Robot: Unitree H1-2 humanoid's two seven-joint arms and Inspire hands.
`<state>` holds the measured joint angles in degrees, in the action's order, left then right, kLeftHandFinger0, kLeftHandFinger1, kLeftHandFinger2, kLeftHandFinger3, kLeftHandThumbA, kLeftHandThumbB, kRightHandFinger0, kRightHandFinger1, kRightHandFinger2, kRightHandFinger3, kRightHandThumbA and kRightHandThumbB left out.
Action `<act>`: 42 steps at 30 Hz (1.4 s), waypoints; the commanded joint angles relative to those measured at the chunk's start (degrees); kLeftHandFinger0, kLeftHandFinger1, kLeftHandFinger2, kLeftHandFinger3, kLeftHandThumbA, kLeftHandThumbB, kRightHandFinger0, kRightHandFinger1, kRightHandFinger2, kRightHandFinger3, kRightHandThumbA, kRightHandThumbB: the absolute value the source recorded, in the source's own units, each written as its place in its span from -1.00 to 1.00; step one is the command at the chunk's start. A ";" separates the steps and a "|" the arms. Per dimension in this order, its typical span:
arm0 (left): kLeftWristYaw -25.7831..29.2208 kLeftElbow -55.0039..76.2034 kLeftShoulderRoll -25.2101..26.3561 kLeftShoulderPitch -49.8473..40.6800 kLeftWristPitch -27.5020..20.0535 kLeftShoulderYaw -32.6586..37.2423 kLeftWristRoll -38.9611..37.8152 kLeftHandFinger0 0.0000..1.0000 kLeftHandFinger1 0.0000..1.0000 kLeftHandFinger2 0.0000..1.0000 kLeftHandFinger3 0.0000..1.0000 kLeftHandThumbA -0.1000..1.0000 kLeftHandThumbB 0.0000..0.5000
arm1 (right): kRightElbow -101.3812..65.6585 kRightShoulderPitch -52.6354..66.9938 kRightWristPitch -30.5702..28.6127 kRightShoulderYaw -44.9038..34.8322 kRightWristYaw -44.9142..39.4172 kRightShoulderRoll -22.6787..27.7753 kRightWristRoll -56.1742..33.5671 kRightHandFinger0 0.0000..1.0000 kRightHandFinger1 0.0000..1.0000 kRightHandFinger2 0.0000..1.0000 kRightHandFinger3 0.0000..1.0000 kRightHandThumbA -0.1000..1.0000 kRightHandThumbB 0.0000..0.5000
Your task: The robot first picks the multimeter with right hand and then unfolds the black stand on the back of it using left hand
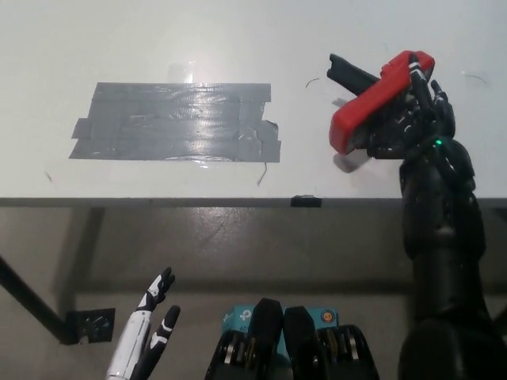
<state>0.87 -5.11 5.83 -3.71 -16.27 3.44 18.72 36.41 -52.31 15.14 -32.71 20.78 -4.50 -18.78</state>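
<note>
Nearest the camera, low at the picture's left, the white left hand rests below the surface edge, its slim black-tipped fingers spread apart and holding nothing. Behind it a dark table leg slants down to a small black foot plate on the grey floor.

Rising from the lower right, the black right hand (matte, jointed, with a tiny green light on its back) is wrapped around the multimeter, fingers closed on its far side. The multimeter is a chunky rounded slab in a smooth red shell; it is tilted, held above the surface at the right side, casting a faint shadow just beneath. Its long axis runs diagonally, the lower end toward the near left, the upper end toward the far right. A flat black piece, probably the stand, juts from its upper edge toward the far left.

Farther left on the glossy white surface lies a wrinkled patch of overlapping grey tape, shining under the light.
</note>
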 commanded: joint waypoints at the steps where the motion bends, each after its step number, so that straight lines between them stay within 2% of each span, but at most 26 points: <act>1: 0.02 11.06 -1.20 -0.73 -3.21 1.86 -1.03 1.00 1.00 1.00 1.00 1.00 -0.48 | -33.41 -2.91 11.79 2.47 -5.97 -2.42 -28.14 -1.00 -0.27 0.55 1.00 -1.00 -0.45; 5: -0.71 15.37 -1.87 -0.90 -2.28 2.39 -2.17 1.00 1.00 1.00 1.00 1.00 -0.47 | -37.36 -0.57 11.79 4.67 -2.62 -2.77 -34.32 -1.00 -0.21 0.60 1.00 -1.00 -0.37; 6: -0.96 17.71 -2.31 -0.82 -1.81 2.79 -2.29 1.00 1.00 1.00 1.00 1.00 -0.45 | -39.23 0.82 11.79 5.66 -2.20 -2.98 -37.64 -1.00 -0.12 0.67 1.00 -1.00 -0.47; 8: -1.16 20.03 -2.86 -0.69 -1.41 3.21 -2.56 1.00 1.00 1.00 1.00 1.00 -0.41 | -41.30 2.22 11.79 6.98 -1.71 -3.11 -39.70 -1.00 -0.10 0.67 1.00 -1.00 -0.47; 13: -1.82 27.05 -4.05 1.11 -1.53 4.69 -4.64 1.00 1.00 1.00 1.00 1.00 -0.48 | -46.78 6.11 11.79 10.55 -2.06 -4.02 -47.06 -1.00 -0.13 0.62 1.00 -1.00 -0.36; 15: -2.18 29.57 -4.31 2.36 -1.47 5.27 -4.70 1.00 1.00 1.00 1.00 1.00 -0.52 | -49.34 8.16 11.79 12.79 -3.69 -4.25 -47.04 -1.00 -0.21 0.65 1.00 -1.00 -0.41; 16: -2.50 30.96 -4.48 3.07 -0.90 5.60 -5.16 1.00 1.00 1.00 1.00 1.00 -0.51 | -50.59 9.27 11.79 13.92 -4.14 -4.41 -47.34 -1.00 -0.21 0.68 0.96 -1.00 -0.50; 17: -2.66 31.68 -4.58 3.42 -0.42 5.79 -5.56 1.00 1.00 1.00 1.00 1.00 -0.44 | -51.29 9.82 11.79 14.51 -4.07 -4.47 -47.50 -1.00 -0.30 0.67 1.00 -1.00 -0.46; 18: -2.93 33.02 -4.84 4.22 0.35 6.08 -5.87 1.00 1.00 1.00 1.00 1.00 -0.46 | -52.65 10.80 11.79 15.59 -3.67 -4.74 -47.80 -1.00 -0.26 0.72 1.00 -1.00 -0.54; 22: -3.15 36.07 -5.84 8.17 1.55 6.75 -5.90 1.00 1.00 1.00 1.00 1.00 -0.45 | -57.35 14.36 11.79 19.36 -2.66 -5.70 -49.53 -1.00 -0.25 0.78 1.00 -1.00 -0.41; 23: -3.20 36.61 -6.26 9.89 1.75 6.90 -5.21 1.00 1.00 1.00 1.00 1.00 -0.49 | -59.30 15.67 11.79 20.84 -2.13 -5.84 -49.11 -1.00 -0.31 0.81 1.00 -1.00 -0.41; 27: -3.51 37.75 -6.97 13.92 3.15 7.05 -3.04 1.00 1.00 1.00 1.00 1.00 -0.40 | -62.55 18.77 11.79 24.88 -3.27 -4.27 -49.56 -1.00 -0.46 0.78 1.00 -1.00 -0.52; 29: -3.41 37.70 -7.22 15.18 3.61 7.10 -2.50 1.00 1.00 1.00 1.00 1.00 -0.36 | -63.88 19.85 11.79 25.84 -2.87 -4.09 -49.78 -1.00 -0.50 0.77 0.88 -1.00 -0.52; 30: -3.43 37.42 -7.28 16.27 3.72 7.14 -2.27 1.00 1.00 1.00 1.00 1.00 -0.36 | -65.07 20.81 11.79 26.62 -2.51 -4.03 -50.32 -1.00 -0.51 0.79 0.84 -1.00 -0.54; 32: -3.63 37.26 -7.34 17.45 4.34 7.37 -2.35 1.00 1.00 1.00 1.00 1.00 -0.33 | -66.50 22.48 11.79 27.83 -3.41 -3.49 -50.78 -1.00 -0.45 0.84 0.92 -1.00 -0.57; 35: -3.71 36.99 -7.21 18.88 4.52 7.33 -1.57 1.00 1.00 1.00 1.00 1.00 -0.34 | -67.73 23.37 11.79 29.14 -3.05 -2.70 -50.16 -1.00 -0.42 0.82 0.96 -1.00 -0.55; 39: -3.80 37.32 -7.73 20.42 4.99 7.46 -0.55 1.00 1.00 1.00 1.00 1.00 -0.35 | -69.33 25.02 11.79 30.80 -2.74 -1.77 -50.08 -1.00 -0.37 0.73 0.71 -1.00 -0.52; 42: -3.52 38.10 -8.08 21.27 4.70 7.16 1.78 1.00 1.00 1.00 1.00 1.00 -0.41 | -70.05 26.08 11.79 32.02 -2.90 -0.94 -49.51 -1.00 -0.35 0.74 0.72 -1.00 -0.55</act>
<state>-1.24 28.57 -0.90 14.25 -13.23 9.89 17.55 -26.45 -25.17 26.61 -4.46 21.18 -6.62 -58.75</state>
